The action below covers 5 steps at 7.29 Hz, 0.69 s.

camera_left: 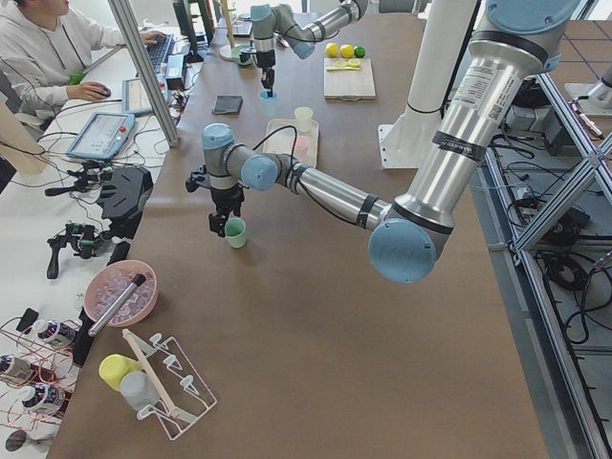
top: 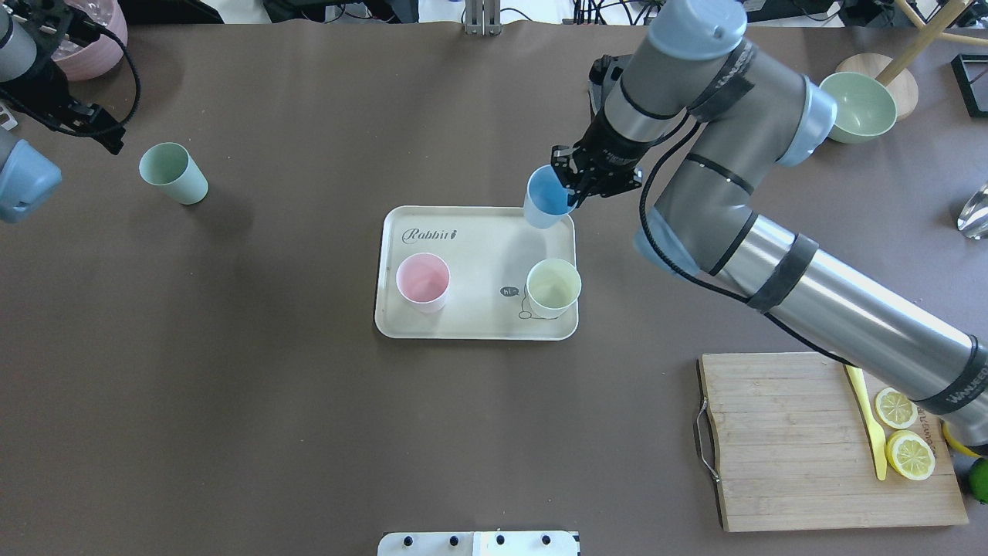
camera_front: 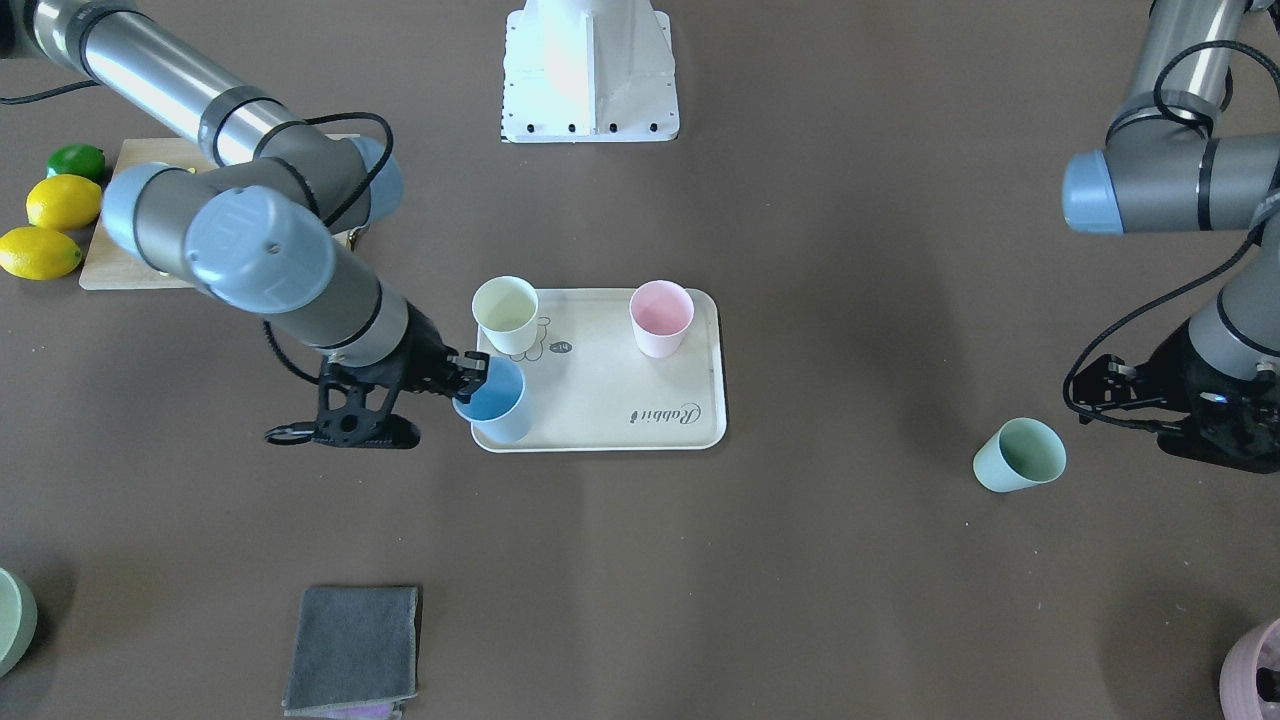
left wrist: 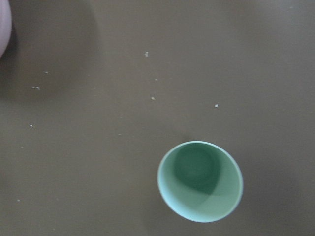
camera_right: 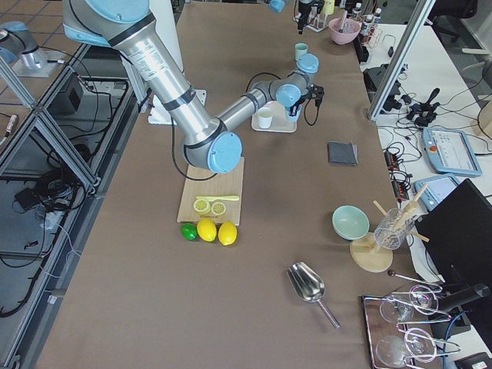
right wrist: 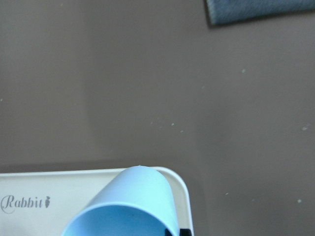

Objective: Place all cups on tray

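Note:
The cream tray lies mid-table. A pale yellow cup and a pink cup stand upright on it. My right gripper is shut on the rim of the light blue cup and holds it tilted over the tray's far right corner; the cup also shows in the front view and the right wrist view. The mint green cup stands upright on the table far left of the tray. My left gripper hovers beside it, apart; its fingers are open. The left wrist view looks down into this cup.
A wooden cutting board with lemon slices and a yellow knife lies at the near right. Whole lemons and a lime sit beside it. A grey cloth, a pale green bowl and a mauve pot lie along the far side.

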Each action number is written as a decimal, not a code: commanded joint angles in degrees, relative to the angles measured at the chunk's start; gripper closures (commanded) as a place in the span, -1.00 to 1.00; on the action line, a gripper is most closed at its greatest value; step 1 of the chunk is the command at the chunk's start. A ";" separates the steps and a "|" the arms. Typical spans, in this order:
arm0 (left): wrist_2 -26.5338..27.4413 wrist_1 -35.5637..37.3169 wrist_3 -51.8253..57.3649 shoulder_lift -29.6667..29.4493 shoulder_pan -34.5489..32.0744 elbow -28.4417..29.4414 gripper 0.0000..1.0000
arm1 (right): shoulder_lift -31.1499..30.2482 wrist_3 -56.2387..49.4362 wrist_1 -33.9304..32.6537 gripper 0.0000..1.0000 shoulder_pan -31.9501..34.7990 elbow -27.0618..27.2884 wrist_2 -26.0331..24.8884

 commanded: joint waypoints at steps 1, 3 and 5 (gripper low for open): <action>-0.15 -5.77 -5.08 -1.52 -0.14 5.24 -0.96 | 0.75 3.01 -0.03 1.00 -4.59 0.58 -4.43; -3.12 -7.78 -11.51 -1.35 3.01 4.71 -0.96 | 0.49 2.58 -0.39 1.00 -4.95 0.58 -5.67; -2.88 -13.48 -14.79 -0.47 7.22 7.07 -0.69 | 0.40 2.57 -0.56 -0.98 -4.86 1.54 -6.12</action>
